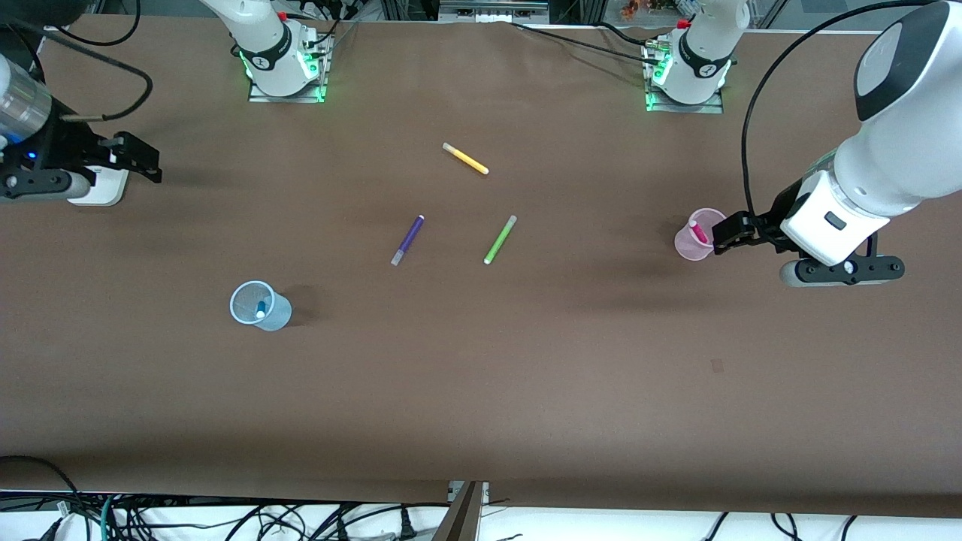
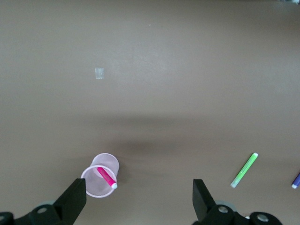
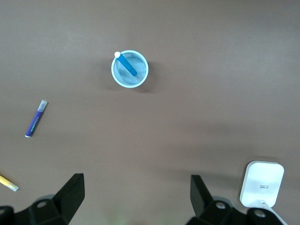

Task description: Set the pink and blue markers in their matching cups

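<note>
Front view: brown worktop (image 1: 481, 391) carrying a pale pink cup (image 1: 695, 242) toward the left arm's end, with the pink marker (image 1: 699, 231) standing slanted inside it, and a pale blue cup (image 1: 259, 306) toward the right arm's end and nearer the camera, with the blue marker (image 1: 261, 309) inside. Each marker leans on its cup's wall, being about as long as the cup is tall. Three spare pens lie loose mid-worktop: yellow pen (image 1: 466, 158) farthest from the camera, purple pen (image 1: 407, 240) and green pen (image 1: 500, 239) side by side nearer; none belongs to the task, which would explain why they lie untouched. Left pincer (image 1: 727, 233) hangs just beside the pink cup, fingers spread, empty. Right pincer (image 1: 139, 161) hangs over the worktop's edge at the right arm's end, well apart from the blue cup, beside a white box (image 1: 101, 194), spread wide and empty. Left wrist view: pink cup (image 2: 101, 176) and pink marker (image 2: 107, 177) near one finger of the left pincer (image 2: 139, 197), fingers wide apart, nothing between; green pen (image 2: 244, 169) also present. Right wrist view: blue cup (image 3: 130, 69) with blue marker (image 3: 125, 63) in it, right pincer (image 3: 136, 192) wide open and empty; purple pen (image 3: 36, 118), yellow pen tip (image 3: 8, 183) and white box (image 3: 261, 183) visible. Judged status: both markers sorted, task apparently complete.
</note>
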Tool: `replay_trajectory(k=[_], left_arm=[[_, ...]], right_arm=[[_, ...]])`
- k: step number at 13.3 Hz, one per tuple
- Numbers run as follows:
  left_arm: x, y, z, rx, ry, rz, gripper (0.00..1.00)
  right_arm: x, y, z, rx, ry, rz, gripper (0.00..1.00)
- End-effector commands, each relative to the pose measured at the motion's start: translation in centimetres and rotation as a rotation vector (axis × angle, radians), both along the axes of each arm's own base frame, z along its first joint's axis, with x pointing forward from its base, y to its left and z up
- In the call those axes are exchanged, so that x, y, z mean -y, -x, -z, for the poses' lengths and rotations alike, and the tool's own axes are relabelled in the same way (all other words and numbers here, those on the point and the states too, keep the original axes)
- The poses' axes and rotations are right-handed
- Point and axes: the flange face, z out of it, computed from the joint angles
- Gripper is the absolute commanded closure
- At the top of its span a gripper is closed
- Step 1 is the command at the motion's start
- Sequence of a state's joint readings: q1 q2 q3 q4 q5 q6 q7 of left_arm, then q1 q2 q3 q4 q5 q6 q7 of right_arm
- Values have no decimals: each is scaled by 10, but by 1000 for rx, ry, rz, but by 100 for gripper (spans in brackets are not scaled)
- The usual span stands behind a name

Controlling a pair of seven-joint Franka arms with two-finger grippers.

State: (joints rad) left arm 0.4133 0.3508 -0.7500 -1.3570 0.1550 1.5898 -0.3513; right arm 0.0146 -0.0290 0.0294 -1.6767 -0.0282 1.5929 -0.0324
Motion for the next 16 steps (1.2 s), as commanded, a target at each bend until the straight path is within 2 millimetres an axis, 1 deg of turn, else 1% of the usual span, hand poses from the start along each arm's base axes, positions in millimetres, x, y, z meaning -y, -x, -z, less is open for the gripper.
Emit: replay_trajectory(k=[1,2,3,4,5,7,9,10,11,12,13,14,15,16], left_arm=[[17,7,-15,38,-76,62,0],[26,8,-12,39,-114,64,0],[31,8,-14,43,-123,53,0],[26,8,-22,50,-104,31,0],[21,7,-21,46,-97,37,0],[11,6,-25,52,-102,80,0],[1,10,-28,56,-100,78,0],[-5,14,-27,52,-101,86,0],[-11,18,-27,56,-99,125,0],[-18,24,-31,82,-89,169,0],[-24,31,-29,103,-85,185,0],[-26,43,-25,135,-87,187,0],[-27,58,-26,170,-89,178,0],[-29,67,-28,190,-90,172,0]], right_arm=[[12,-1,-1,-37,9,41,0],[11,0,-3,-50,3,46,0],[10,-1,-2,-57,0,71,0],[8,-1,-2,-57,-5,126,0],[6,-1,-2,-56,-5,147,0],[9,-3,-3,-52,-6,149,0],[8,-7,-2,-53,-6,146,0],[9,-7,-1,-55,-6,148,0],[7,-7,-1,-53,-6,145,0],[6,-7,-1,-53,-6,143,0],[6,-7,-1,-53,-6,142,0],[6,-7,-1,-53,-6,142,0],[5,-7,-1,-53,-8,142,0],[6,-7,-1,-53,-8,143,0]])
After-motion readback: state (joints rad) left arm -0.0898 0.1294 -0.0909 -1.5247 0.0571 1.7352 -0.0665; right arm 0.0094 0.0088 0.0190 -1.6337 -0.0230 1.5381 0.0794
